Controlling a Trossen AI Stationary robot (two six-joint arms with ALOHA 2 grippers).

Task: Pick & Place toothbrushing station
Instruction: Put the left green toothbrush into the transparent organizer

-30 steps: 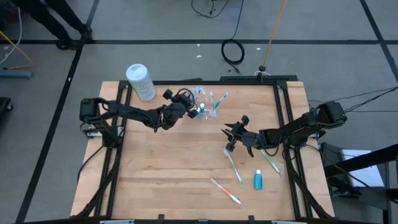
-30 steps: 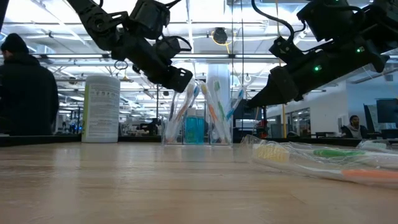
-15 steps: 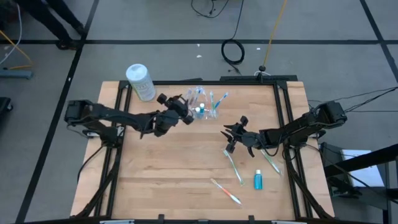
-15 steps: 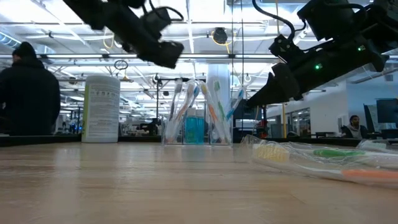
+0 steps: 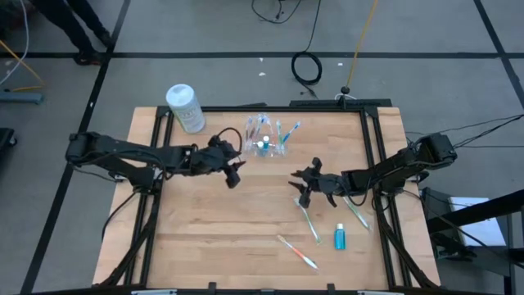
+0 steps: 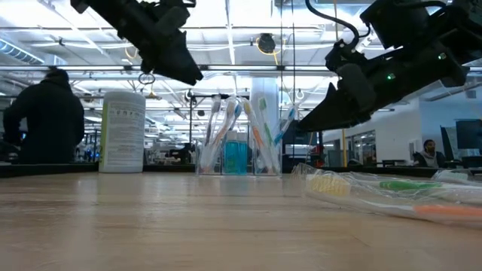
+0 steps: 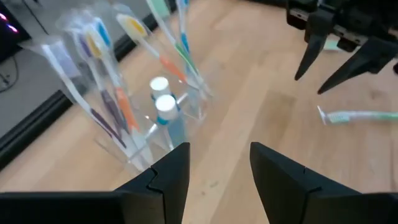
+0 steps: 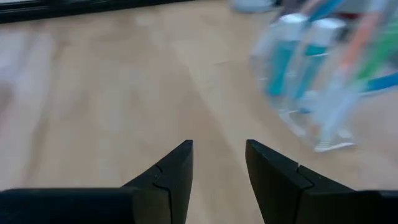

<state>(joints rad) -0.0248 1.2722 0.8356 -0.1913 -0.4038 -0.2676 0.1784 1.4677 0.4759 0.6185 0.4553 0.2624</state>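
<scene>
The toothbrushing station [image 5: 266, 141] is a small see-through holder that stands upright on its base at the table's far middle. It holds several toothbrushes and two blue tubes, and also shows in the low view [image 6: 237, 162], the left wrist view [image 7: 146, 127] and the right wrist view [image 8: 311, 81]. My left gripper [image 5: 233, 175] is open and empty, above the table to the holder's near left; in the low view [image 6: 179, 69] it hangs higher than the holder. My right gripper [image 5: 298, 188] is open and empty to the holder's near right, over a loose toothbrush.
A white canister [image 5: 185, 107] stands at the far left corner. Wrapped toothbrushes [image 5: 309, 220] [image 5: 296, 251] [image 5: 356, 211] and a blue tube [image 5: 340, 238] lie at the near right. Bare wood lies at the near left. A person [image 6: 49, 113] stands beyond the table.
My left gripper has drawn back from the holder, going toward the table's near edge. The holder stands where it was. My right gripper has edged a little toward the table's near edge.
</scene>
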